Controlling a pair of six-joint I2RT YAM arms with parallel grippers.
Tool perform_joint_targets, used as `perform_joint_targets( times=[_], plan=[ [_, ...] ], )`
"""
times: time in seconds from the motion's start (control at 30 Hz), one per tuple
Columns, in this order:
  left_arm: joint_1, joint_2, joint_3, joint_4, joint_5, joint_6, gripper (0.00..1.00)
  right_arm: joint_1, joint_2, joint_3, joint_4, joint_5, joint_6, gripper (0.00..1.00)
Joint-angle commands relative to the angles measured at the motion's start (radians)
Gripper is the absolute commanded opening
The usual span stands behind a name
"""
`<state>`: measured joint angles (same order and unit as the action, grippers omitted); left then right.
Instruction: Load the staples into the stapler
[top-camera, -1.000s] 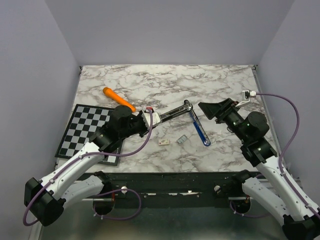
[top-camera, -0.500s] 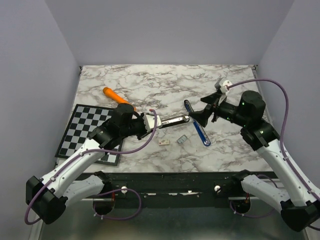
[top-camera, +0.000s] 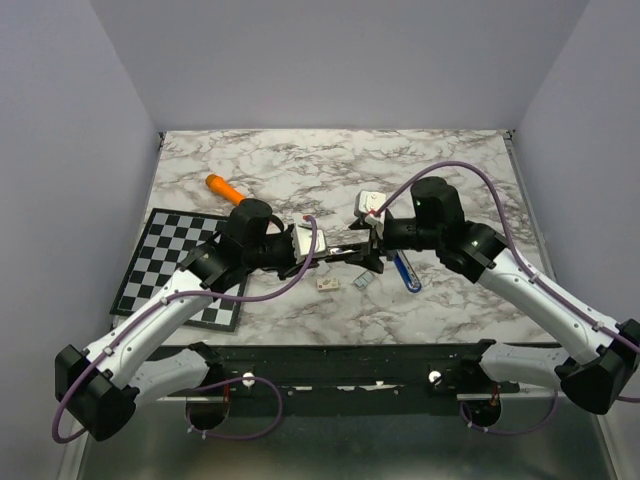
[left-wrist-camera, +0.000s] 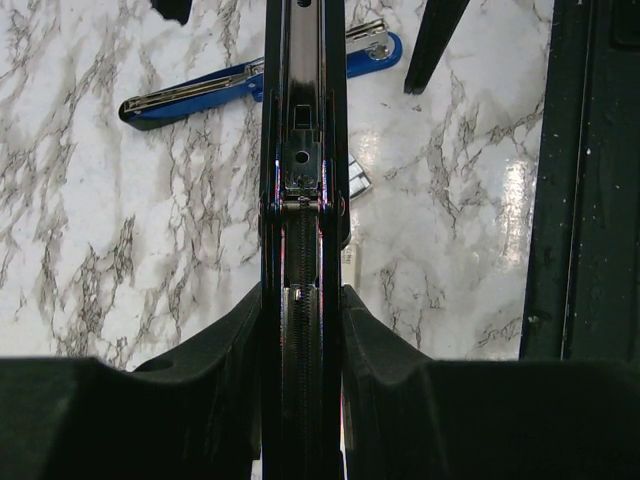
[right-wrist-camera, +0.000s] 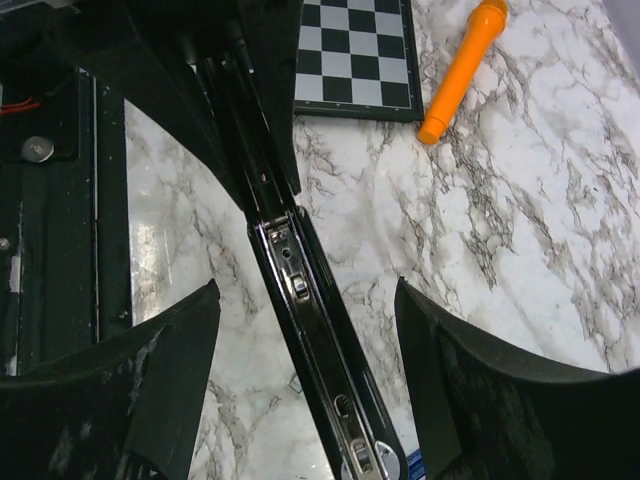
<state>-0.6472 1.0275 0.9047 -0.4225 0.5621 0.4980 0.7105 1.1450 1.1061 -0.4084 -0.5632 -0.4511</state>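
Observation:
The stapler is swung open. My left gripper (top-camera: 300, 248) is shut on its black upper arm (top-camera: 340, 250), and the open metal channel (left-wrist-camera: 303, 190) runs straight out between the fingers (left-wrist-camera: 240, 330). A separate blue stapler (top-camera: 405, 272) rests on the marble and also shows in the left wrist view (left-wrist-camera: 250, 80). My right gripper (top-camera: 366, 250) hangs over the channel (right-wrist-camera: 310, 320), open, one finger (right-wrist-camera: 170, 380) on each side with a gap to the stapler. The staples (top-camera: 362, 281), a small grey strip, lie on the table just in front of the stapler, half hidden behind the arm (left-wrist-camera: 358, 183).
A tiny whitish box (top-camera: 327, 284) lies left of the staples. An orange marker (top-camera: 226, 188) and a checkerboard mat (top-camera: 170, 260) sit at the left, both also in the right wrist view (right-wrist-camera: 465, 65) (right-wrist-camera: 355, 50). The table's dark front rail (left-wrist-camera: 590, 200) is close by.
My right arm has swung left from the table's right side to above the stapler's open channel. The left gripper has kept its hold and levelled the stapler's arm slightly.

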Motion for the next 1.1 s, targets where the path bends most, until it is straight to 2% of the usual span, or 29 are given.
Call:
perform_joint_targets(
  times=[0.0,0.1,0.4,0.6,0.8,0.83,0.87,0.9,0.93,1.0,1.03,1.07],
  plan=[
    [0.003,-0.006,0.056,0.021,0.094,0.025,0.00,0.032,0.056,0.064,-0.039,-0.010,-0.098,0.76],
    [0.003,-0.003,0.063,0.014,0.107,0.028,0.00,0.043,0.090,0.087,-0.063,-0.018,-0.123,0.69],
    [0.003,0.000,0.074,0.011,0.124,0.028,0.00,0.058,0.147,0.123,-0.148,-0.041,-0.156,0.60],
    [0.003,0.002,0.080,0.014,0.142,0.025,0.00,0.064,0.162,0.133,-0.174,-0.055,-0.164,0.47],
    [0.003,0.002,0.080,0.016,0.145,0.027,0.00,0.066,0.167,0.138,-0.204,-0.063,-0.166,0.13],
    [0.004,0.000,0.079,0.017,0.141,0.028,0.00,0.066,0.167,0.138,-0.208,-0.060,-0.166,0.01],
    [0.004,-0.003,0.076,0.019,0.127,0.028,0.02,0.066,0.167,0.136,-0.217,-0.057,-0.161,0.01],
    [0.004,-0.006,0.074,0.024,0.118,0.027,0.11,0.066,0.160,0.130,-0.217,-0.040,-0.158,0.01],
    [0.004,-0.012,0.069,0.027,0.108,0.027,0.29,0.066,0.157,0.127,-0.219,-0.030,-0.155,0.01],
    [0.007,-0.029,0.062,0.045,0.061,0.022,0.46,0.064,0.144,0.117,-0.214,0.014,-0.147,0.01],
    [0.011,-0.038,0.050,0.056,0.039,0.013,0.61,0.064,0.137,0.103,-0.213,0.037,-0.141,0.01],
    [0.020,-0.049,0.042,0.080,0.024,0.010,0.67,0.064,0.133,0.097,-0.210,0.060,-0.129,0.01]
  ],
)
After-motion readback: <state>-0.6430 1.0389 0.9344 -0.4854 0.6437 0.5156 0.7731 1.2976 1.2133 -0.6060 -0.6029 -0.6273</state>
